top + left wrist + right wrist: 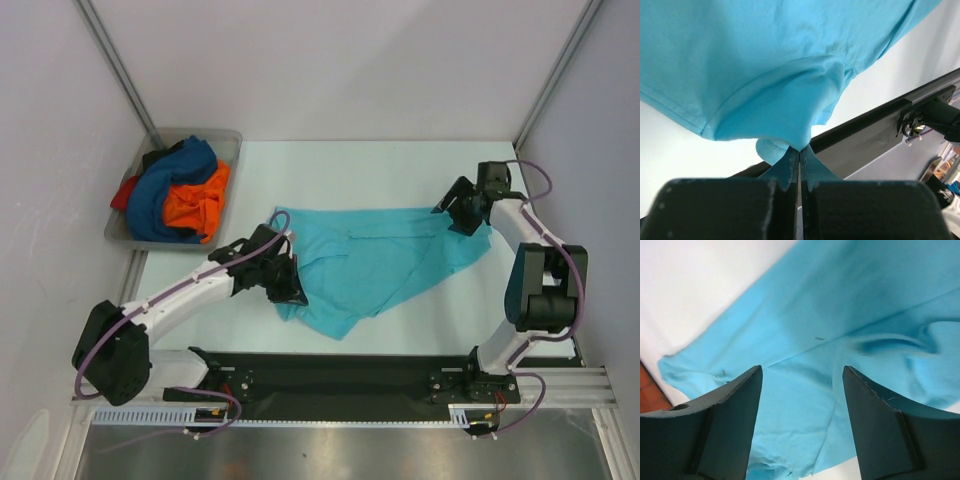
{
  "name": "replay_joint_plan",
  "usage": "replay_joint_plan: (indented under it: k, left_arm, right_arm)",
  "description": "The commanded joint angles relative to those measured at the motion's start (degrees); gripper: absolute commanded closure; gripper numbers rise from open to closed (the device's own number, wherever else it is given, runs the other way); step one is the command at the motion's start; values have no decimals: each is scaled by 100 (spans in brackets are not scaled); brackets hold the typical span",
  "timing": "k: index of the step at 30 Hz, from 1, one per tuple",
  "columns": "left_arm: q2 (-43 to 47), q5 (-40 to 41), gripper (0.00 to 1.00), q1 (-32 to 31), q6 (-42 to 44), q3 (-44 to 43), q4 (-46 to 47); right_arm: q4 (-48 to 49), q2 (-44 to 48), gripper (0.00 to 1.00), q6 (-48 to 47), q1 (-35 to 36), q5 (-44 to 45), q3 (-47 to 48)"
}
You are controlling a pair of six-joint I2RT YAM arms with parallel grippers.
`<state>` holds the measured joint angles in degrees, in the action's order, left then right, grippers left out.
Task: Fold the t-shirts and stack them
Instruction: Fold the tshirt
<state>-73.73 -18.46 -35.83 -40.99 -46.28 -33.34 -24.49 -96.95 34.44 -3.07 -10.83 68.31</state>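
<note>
In the tray [226, 147], a red t-shirt [122, 195] barely shows.

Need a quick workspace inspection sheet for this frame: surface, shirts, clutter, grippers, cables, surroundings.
Surface: pale table, flat.
Job's things: turquoise t-shirt spread mid-table, rumpled, not folded; dark blue shirt, orange shirt, red shirt heaped in grey tray, far left.
Clutter: nothing seen.
Grippers: left gripper jaws shut on the turquoise t-shirt; right gripper jaws open over its right side.
Cables: purple cables run along both arms.
Surroundings: white walls, metal frame posts, black base rail.
</note>
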Motion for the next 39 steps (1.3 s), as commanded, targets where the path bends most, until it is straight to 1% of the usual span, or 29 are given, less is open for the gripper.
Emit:
replay_joint_plan:
  k: [1, 3, 5, 6, 7, 8, 9, 10, 12, 13, 14, 15, 17, 20, 22, 26, 36, 39]
  left_arm:
    - [403, 378, 100, 41, 284, 40, 310]
    - [456, 387, 100, 41, 337, 93, 416]
    - [509, 282, 100, 33, 338, 207, 565]
    - [527, 212, 100, 41, 346, 303, 609]
    - [527, 185, 100, 41, 381, 339, 671]
    - [518, 141, 100, 41, 408, 365, 706]
    - [483, 80, 100, 50, 434, 348, 724]
    - [396, 71, 100, 50, 495, 322, 724]
    - [290, -26, 100, 85, 548, 190, 750]
    - [159, -105, 100, 85, 592, 146, 776]
    - [97, -149, 100, 85, 610, 59, 811]
    - [18, -184, 100, 85, 619, 14, 847]
    - [-97, -307, 100, 85, 645, -91, 900]
    - [-246, -430, 100, 85, 680, -109, 970]
    - [-255, -431, 100, 85, 742, -92, 961]
    - [-282, -439, 100, 103, 768, -39, 979]
    - [-185, -457, 100, 173, 830, -21, 891]
    - [-133, -457, 100, 217, 847, 14, 882]
  right_arm:
    - [-21, 667, 29, -86, -500, -289, -290]
    - [-47, 965, 29, -34, -729, -235, -537]
    - [127, 1055, 29, 72, -1158, -541, -889]
    - [172, 1081, 29, 298, -1309, -821, -977]
    - [173, 1029, 30, 448, -1423, -911, -1134]
    - [277, 1003, 32, 815, -1581, -1173, -1180]
    - [313, 959, 35, 967, -1591, -1193, -1171]
    - [279, 897, 36, 1108, -1548, -1132, -1058]
    - [139, 836, 37, 1528, -1197, -747, -839]
    - [-150, 766, 37, 1714, -1057, -545, -724]
    - [-266, 730, 37, 1872, -925, -178, -514]
    - [-310, 686, 37, 2187, -688, -9, -460]
    - [-582, 563, 37, 2470, -502, 517, -346]
    - [-793, 353, 37, 3103, -308, 844, -354]
    - [-751, 256, 38, 3349, -194, 942, -310]
    - [-724, -61, 40, 3535, -27, 1082, -47]
    - [-522, -518, 48, 3763, 140, 1329, 129]
    - [-495, -623, 49, 3799, 158, 1373, 173]
